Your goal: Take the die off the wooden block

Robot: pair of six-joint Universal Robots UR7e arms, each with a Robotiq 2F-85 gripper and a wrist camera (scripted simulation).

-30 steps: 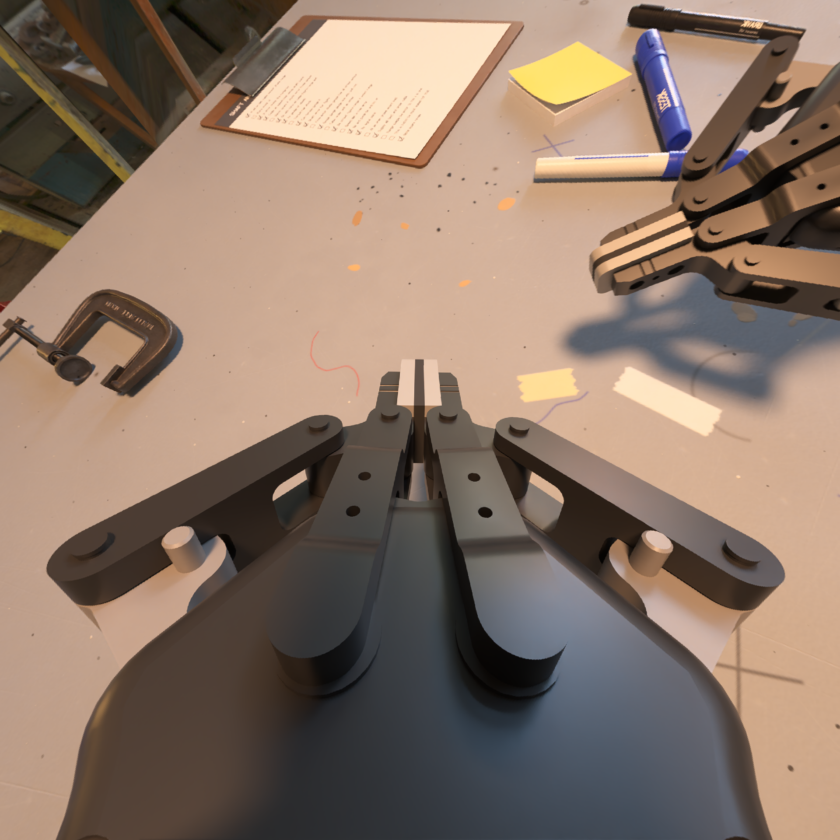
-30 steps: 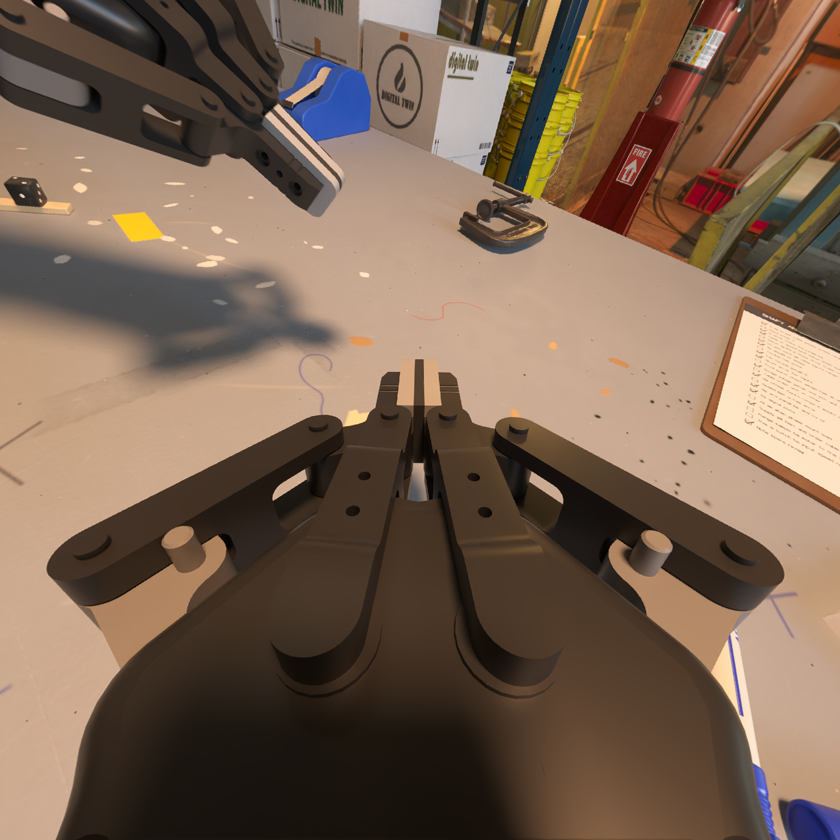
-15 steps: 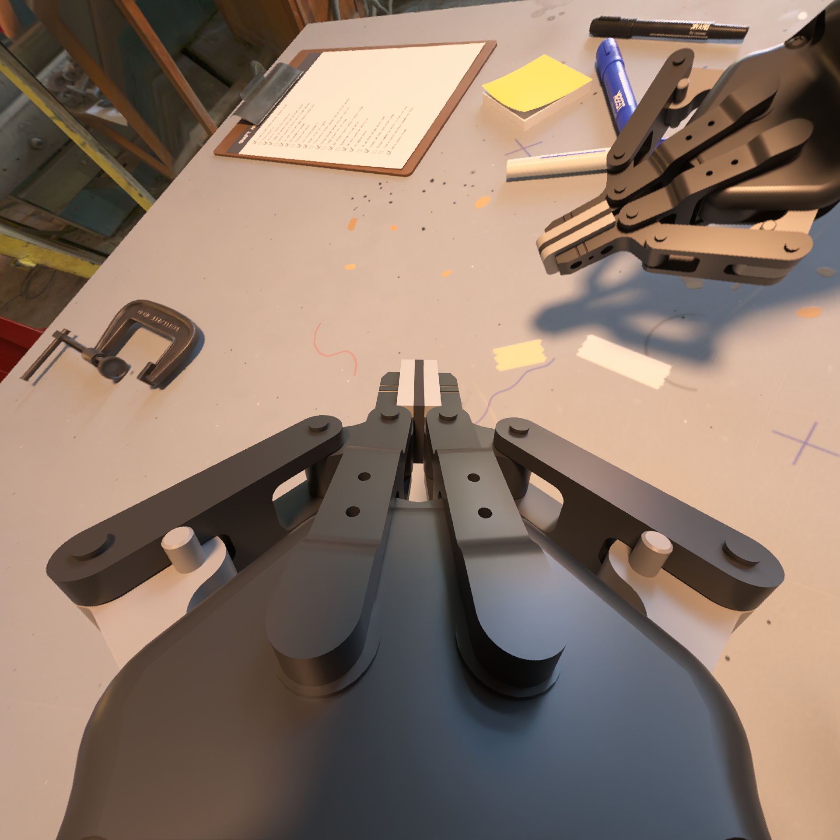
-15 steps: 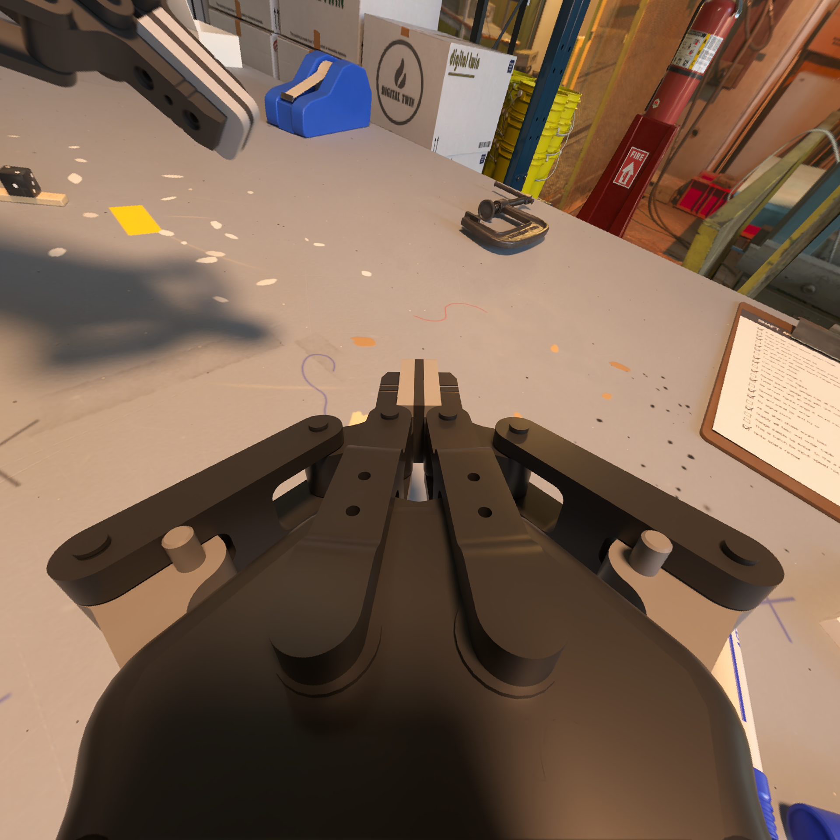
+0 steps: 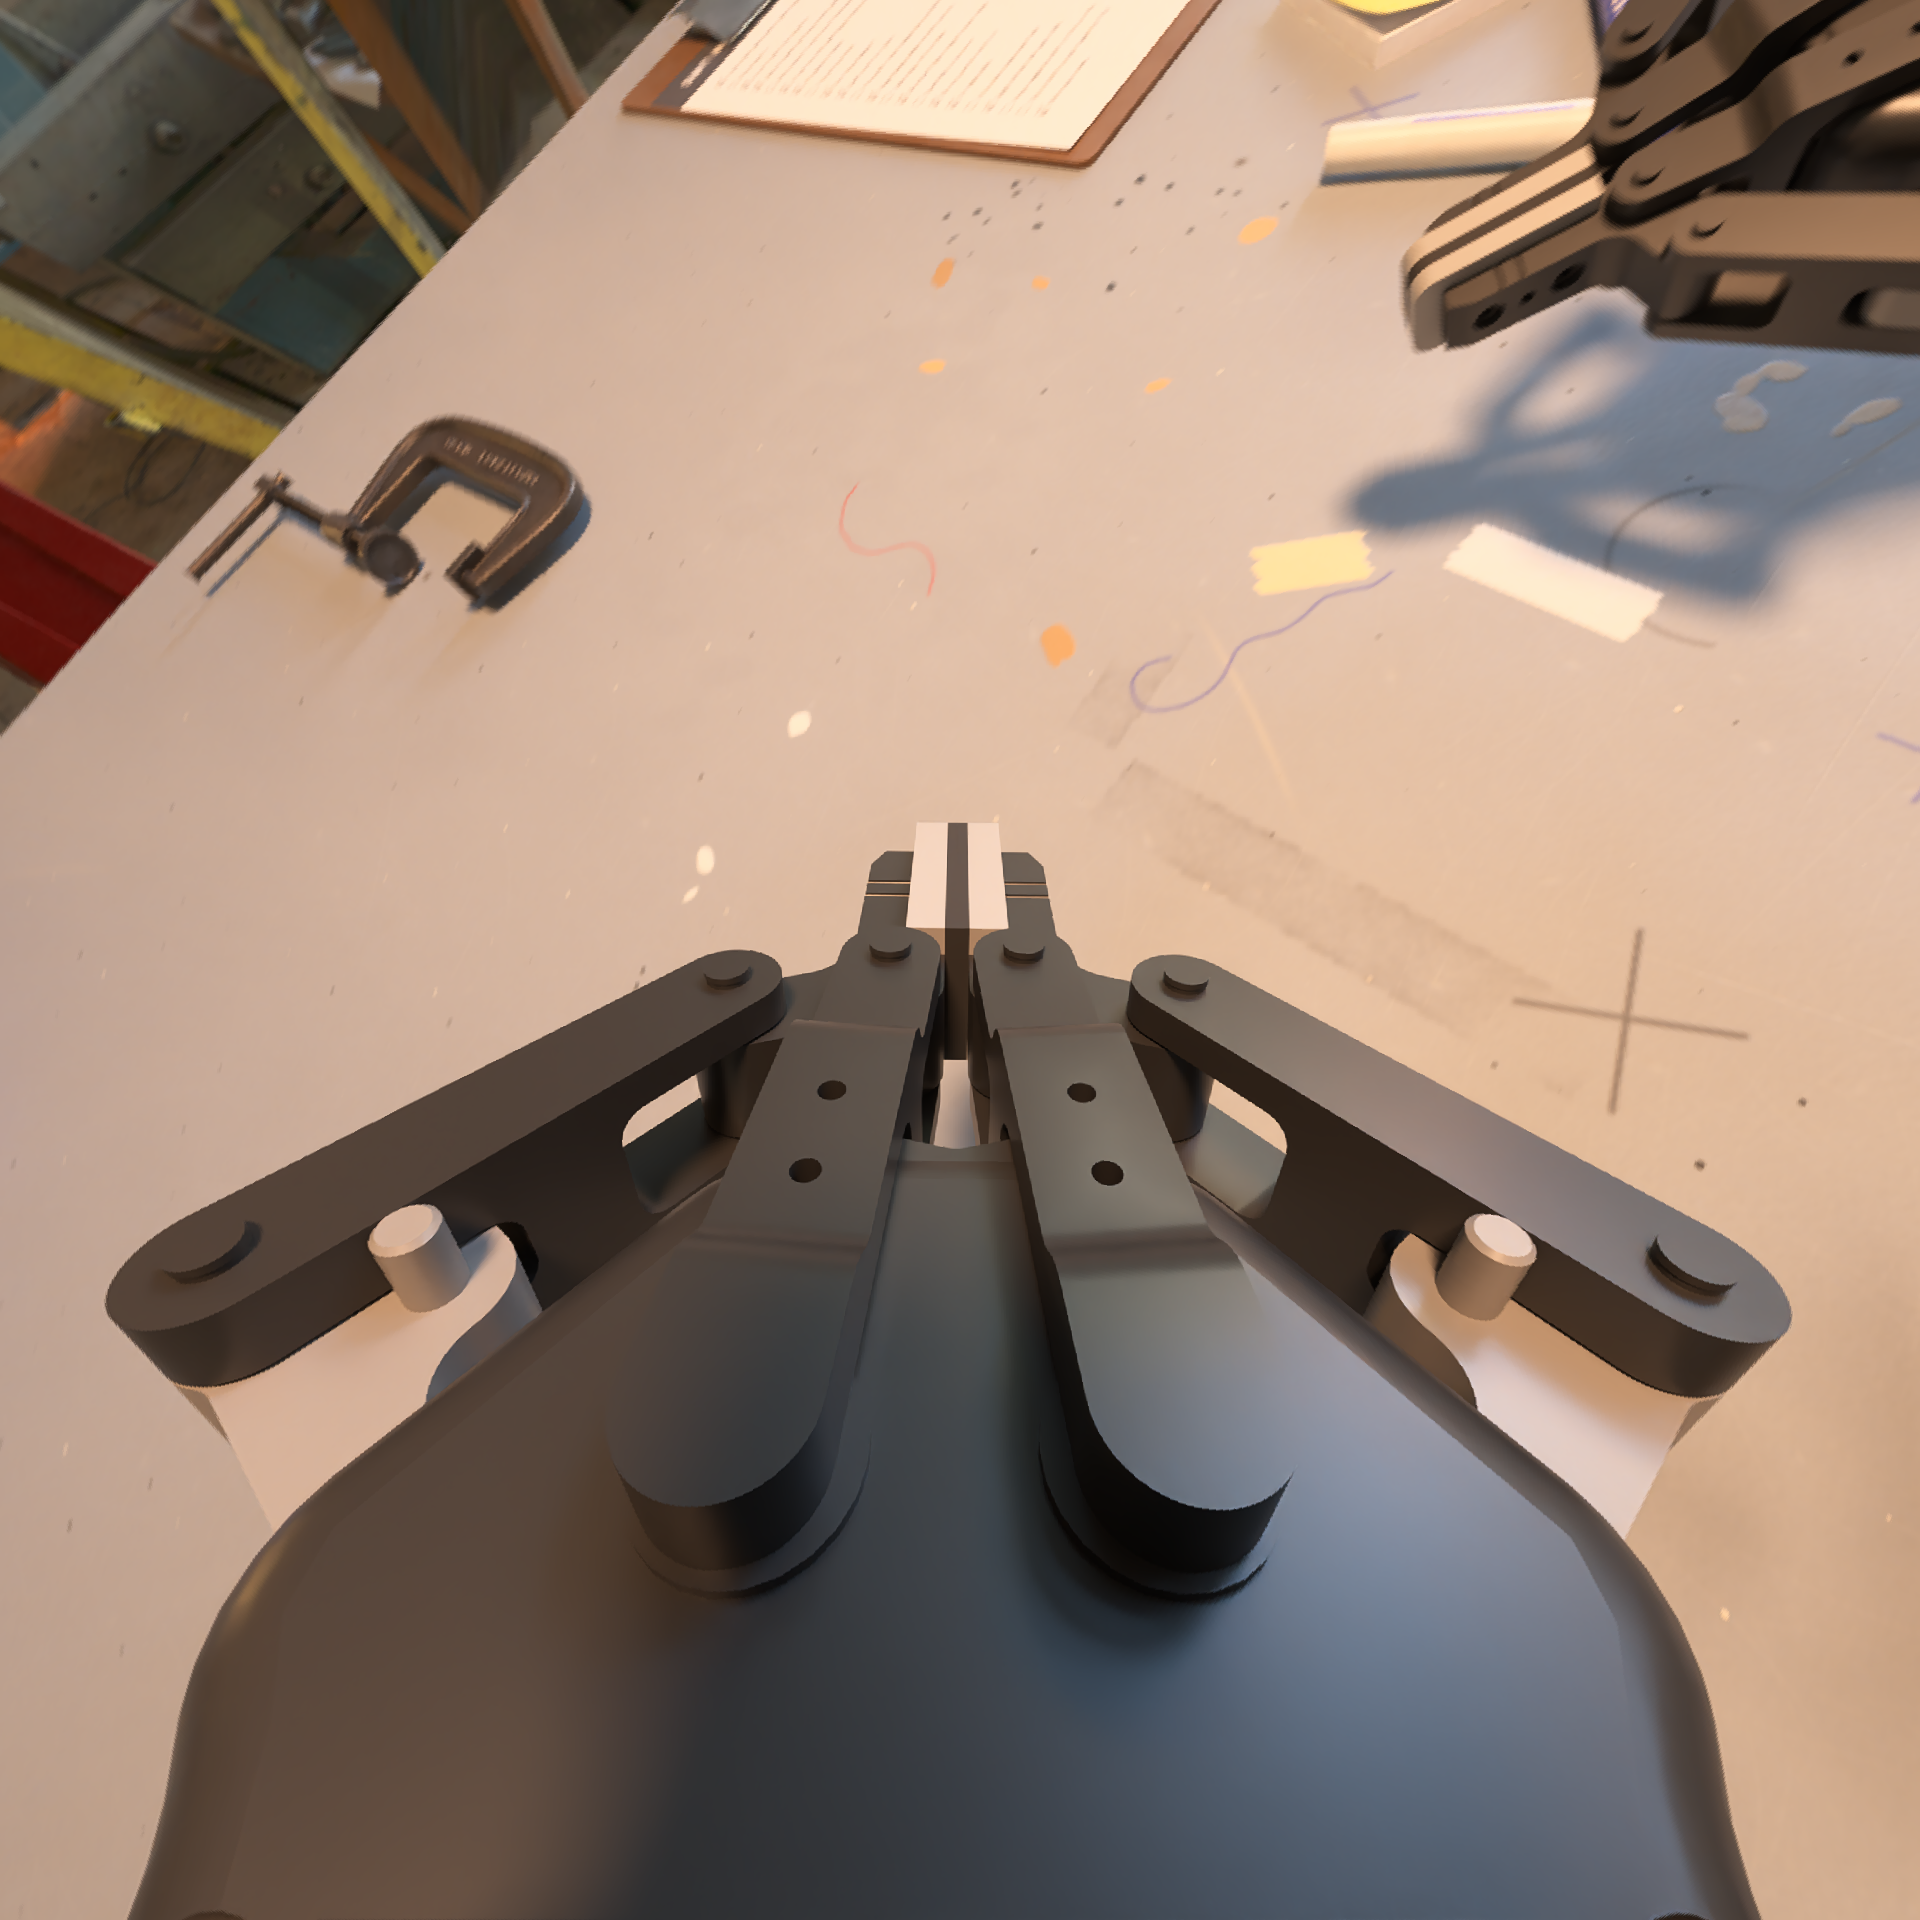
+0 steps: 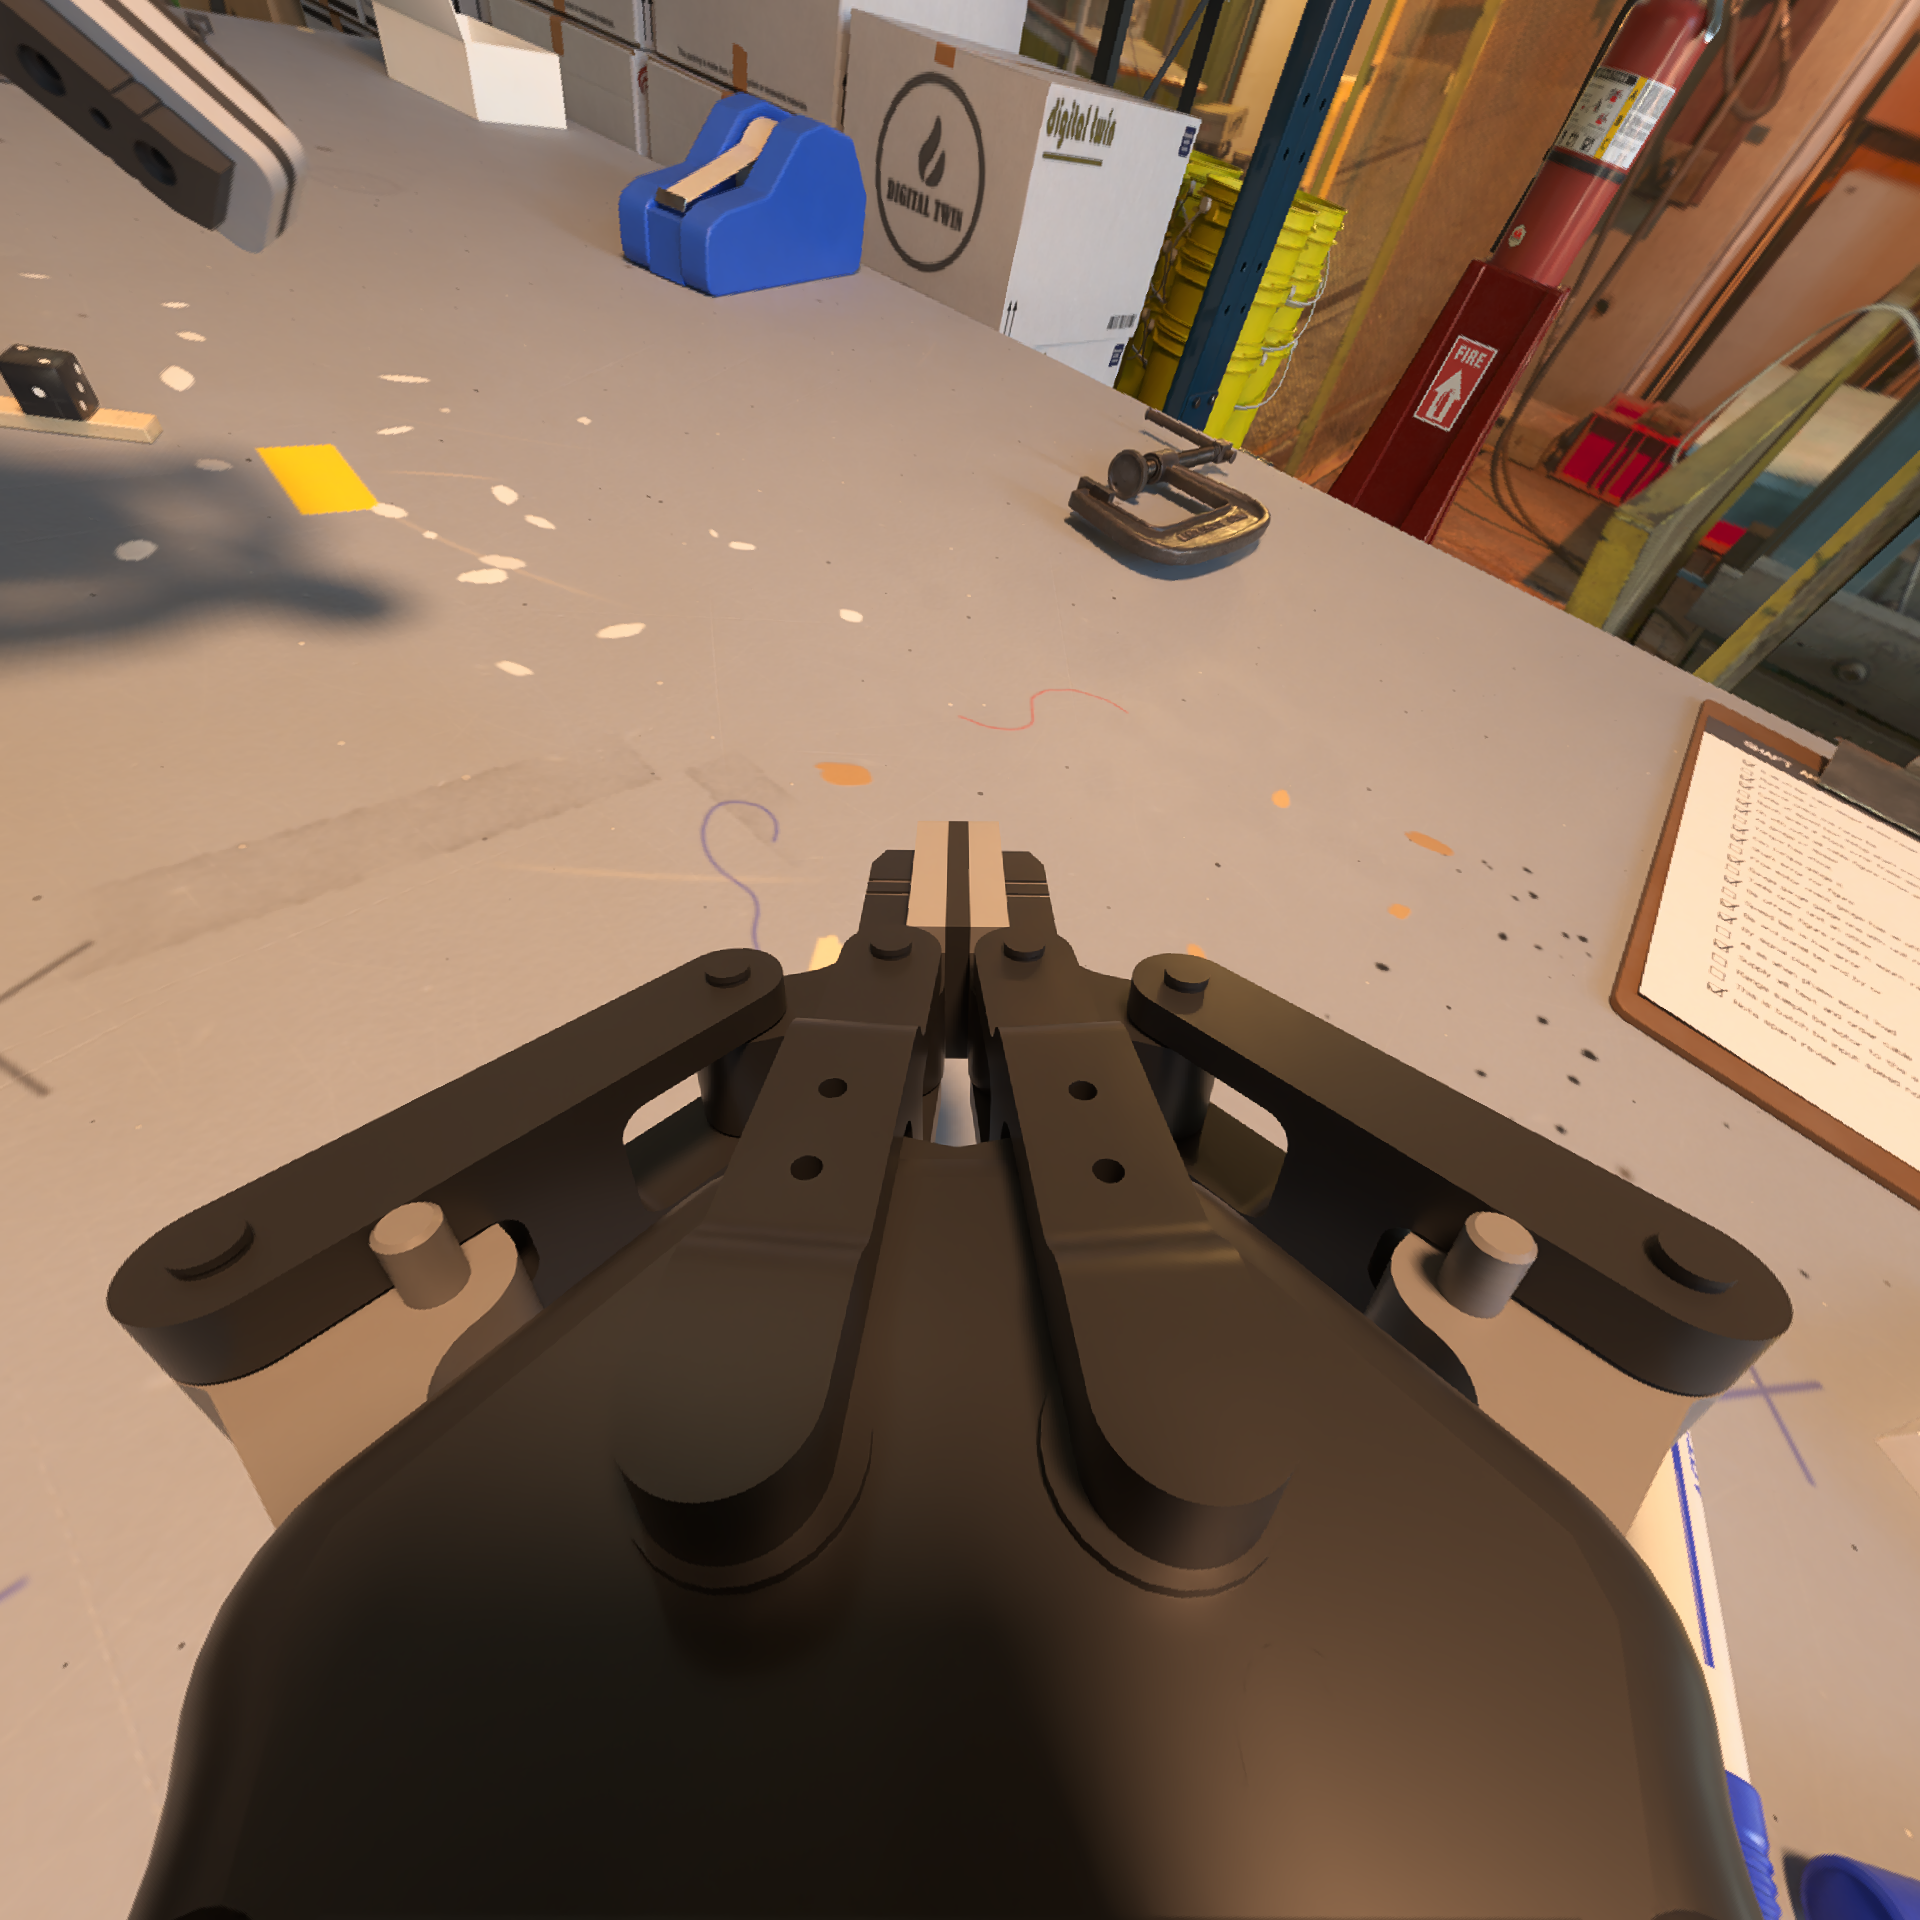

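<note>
A black die [image 6: 49, 382] with white pips sits on a thin, flat wooden block [image 6: 99, 424] at the far left of the right wrist view. My left gripper [image 5: 956, 875] is shut and empty above the grey table; it also shows in the right wrist view [image 6: 208, 156] at the top left, above and behind the die. My right gripper [image 6: 956, 873] is shut and empty, far right of the die; it also shows in the left wrist view [image 5: 1455, 281] at the top right. The die is out of the left wrist view.
A C-clamp [image 5: 457, 509] lies near the table's edge, also in the right wrist view [image 6: 1174, 509]. A clipboard [image 6: 1808, 935], a blue tape dispenser [image 6: 743, 203], a cardboard box [image 6: 997, 197], a yellow tape patch [image 6: 315, 478] and a white marker [image 5: 1455, 140] lie around.
My left gripper has pulled back and away from the right gripper: in its view the clamp, clipboard and right gripper slide up. In the right wrist view it moves up and left toward the die.
</note>
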